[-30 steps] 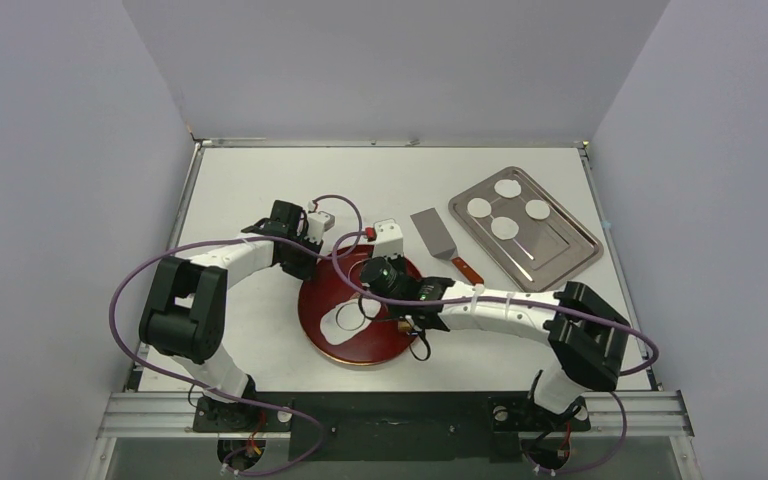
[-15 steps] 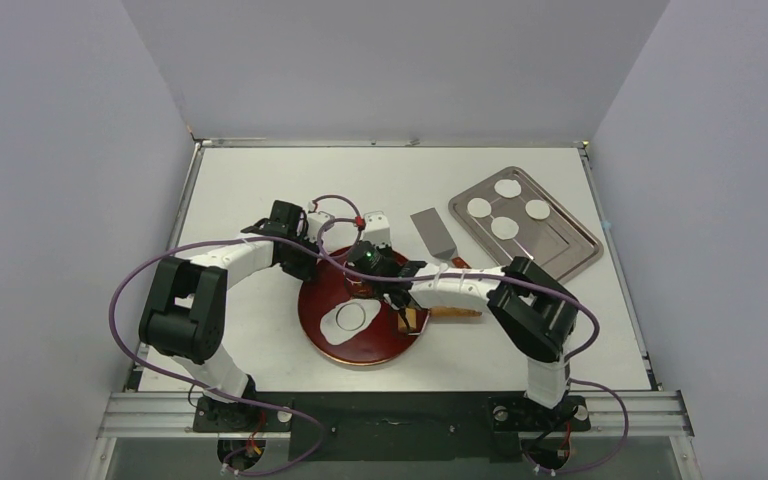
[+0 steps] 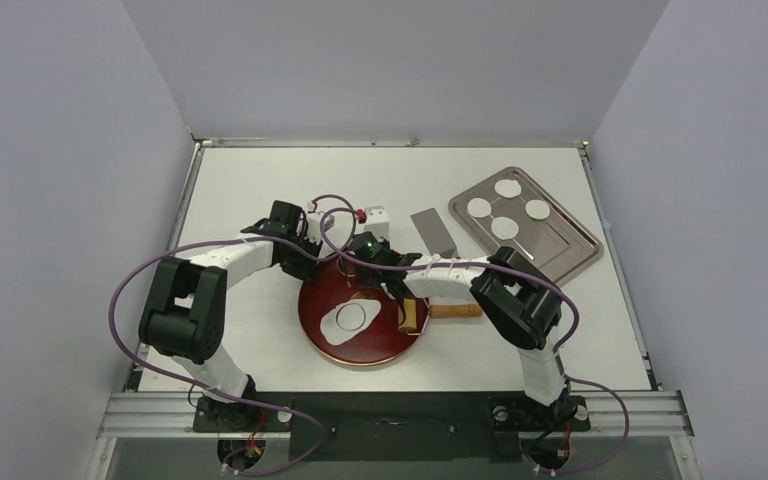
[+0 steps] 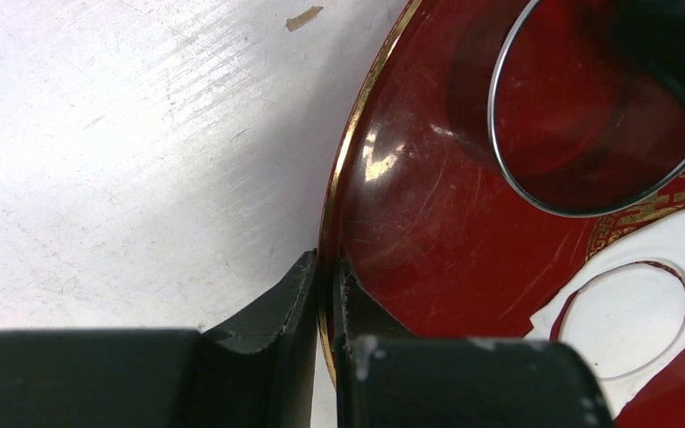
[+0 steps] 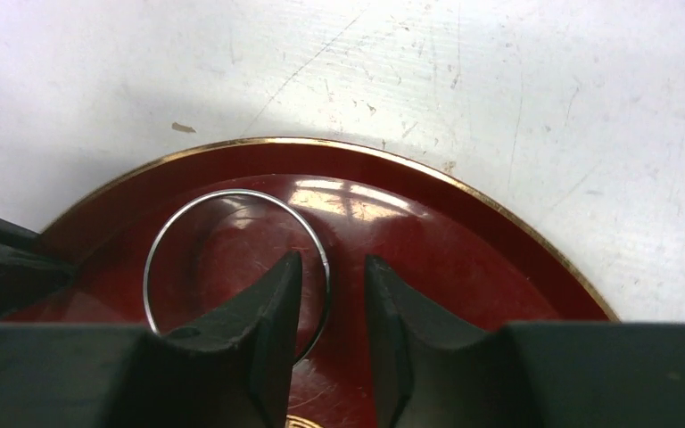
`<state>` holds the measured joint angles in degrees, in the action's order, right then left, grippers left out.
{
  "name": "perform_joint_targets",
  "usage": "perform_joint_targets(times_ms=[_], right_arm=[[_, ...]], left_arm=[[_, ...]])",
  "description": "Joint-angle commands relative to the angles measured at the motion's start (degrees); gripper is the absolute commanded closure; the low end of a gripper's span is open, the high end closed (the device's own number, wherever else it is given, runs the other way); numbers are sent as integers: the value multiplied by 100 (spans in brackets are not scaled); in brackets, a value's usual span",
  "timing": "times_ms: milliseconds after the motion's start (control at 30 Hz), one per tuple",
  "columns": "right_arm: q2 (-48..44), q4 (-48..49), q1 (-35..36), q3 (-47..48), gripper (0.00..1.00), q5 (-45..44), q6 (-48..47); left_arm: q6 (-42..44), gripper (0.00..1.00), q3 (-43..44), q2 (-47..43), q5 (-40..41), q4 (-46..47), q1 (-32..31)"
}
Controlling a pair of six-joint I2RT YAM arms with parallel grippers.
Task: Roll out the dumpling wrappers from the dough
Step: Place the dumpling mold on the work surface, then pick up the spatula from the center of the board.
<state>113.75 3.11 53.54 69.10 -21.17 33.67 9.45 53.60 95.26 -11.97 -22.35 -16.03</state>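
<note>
The left fingers [image 4: 272,316] were pressed tight on the gold edge of the red plate [image 4: 410,232], holding it on the desk [image 3: 260,180]. The right fingers [image 5: 259,312] stood a little apart over the far side of the plate. The thin wire of the metal ring [image 5: 232,191] sat in the gap, with one finger inside the ring. The dough [image 4: 678,227] lay flat on the near side of the plate with a round piece [image 4: 629,316] cut in it. Four dumpling wrappers [image 3: 504,228] sat on the tray [image 3: 560,250], far right. If the right arm pulled off sideways, that finger could drag the ring into the dough and tear the round piece. A second before, the right fingers were shut, lower over the plate's right side; the left fingers had not moved.
</note>
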Motion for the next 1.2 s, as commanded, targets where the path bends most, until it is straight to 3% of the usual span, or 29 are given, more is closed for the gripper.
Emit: perform_joint_targets(times_ms=[0, 100, 267, 367, 600, 933, 1167], right_arm=[[-198, 288, -28, 111, 59, 324, -29], [-567, 286, -33, -13, 44, 305, -59], [-1263, 65, 55, -172, 30, 170, -158], [-1985, 74, 143, -537, 17, -23, -156], [-3517, -666, 177, -1386, 12, -812, 78], [-6067, -2006, -105, -3119, 8, -2279, 1670], [-6775, -2051, -1617, -3991, 6, -920, 1888]], left_arm=[[215, 100, 8, -235, -73, 200, -25], [215, 100, 26, -261, -80, 187, -30], [239, 100, 16, -386, -82, 135, -15], [276, 100, -58, -573, -71, 178, 18], [336, 85, -22, -683, -160, 172, 39], [330, 82, 91, -578, -341, 76, 54], [368, 68, 145, -656, -417, 8, 72]])
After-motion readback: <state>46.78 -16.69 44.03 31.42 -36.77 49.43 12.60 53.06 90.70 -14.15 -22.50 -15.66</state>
